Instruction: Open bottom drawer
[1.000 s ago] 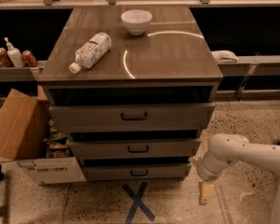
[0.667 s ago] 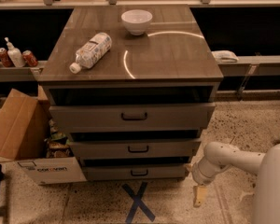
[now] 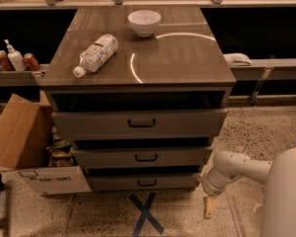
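The bottom drawer (image 3: 143, 182) is the slimmest of three grey-brown fronts, low on the cabinet, with a small dark bar handle (image 3: 147, 182). Its front stands slightly out under the middle drawer (image 3: 143, 157). The top drawer (image 3: 138, 123) is the tallest. My gripper (image 3: 209, 207) hangs low near the floor, just right of the bottom drawer's right end and apart from the handle. The white arm (image 3: 237, 169) reaches in from the lower right.
A white bowl (image 3: 144, 22) and a lying plastic bottle (image 3: 96, 53) are on the cabinet top. An open cardboard box (image 3: 24, 147) stands on the floor at the left. A blue tape X (image 3: 145, 214) marks the floor in front. Cans (image 3: 29, 60) sit on the left shelf.
My arm has swung left toward the cabinet, bringing the gripper closer to the bottom drawer's right end. The drawers have not moved.
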You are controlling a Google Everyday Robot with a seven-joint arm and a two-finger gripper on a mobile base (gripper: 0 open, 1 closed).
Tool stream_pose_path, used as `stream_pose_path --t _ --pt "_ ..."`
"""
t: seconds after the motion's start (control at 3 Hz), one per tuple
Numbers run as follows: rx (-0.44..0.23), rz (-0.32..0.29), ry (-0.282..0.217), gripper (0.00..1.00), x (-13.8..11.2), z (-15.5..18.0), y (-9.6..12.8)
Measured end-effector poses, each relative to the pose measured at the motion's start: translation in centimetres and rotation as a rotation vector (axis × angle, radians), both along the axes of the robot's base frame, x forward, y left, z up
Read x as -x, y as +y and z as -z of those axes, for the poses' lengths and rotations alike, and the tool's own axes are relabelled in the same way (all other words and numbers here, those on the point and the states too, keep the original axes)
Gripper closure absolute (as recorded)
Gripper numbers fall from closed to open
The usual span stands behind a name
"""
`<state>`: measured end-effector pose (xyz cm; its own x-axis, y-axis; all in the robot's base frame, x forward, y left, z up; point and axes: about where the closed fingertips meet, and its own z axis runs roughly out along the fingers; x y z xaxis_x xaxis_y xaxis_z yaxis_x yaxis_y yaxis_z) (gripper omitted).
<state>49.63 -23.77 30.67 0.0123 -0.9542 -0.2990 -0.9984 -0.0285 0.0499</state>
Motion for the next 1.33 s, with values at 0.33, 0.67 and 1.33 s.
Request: stream_pose_path --t 0.33,0.67,1.33 --pt "0.019 -0.007 -0.034 0.00 -1.9 2.5 -0.2" --pt "-0.006 0.000 -0.075 0.00 -3.9 4.8 -0.1" --pt "-0.096 -0.009 -0.111 0.00 -8.0 8.3 1.3"
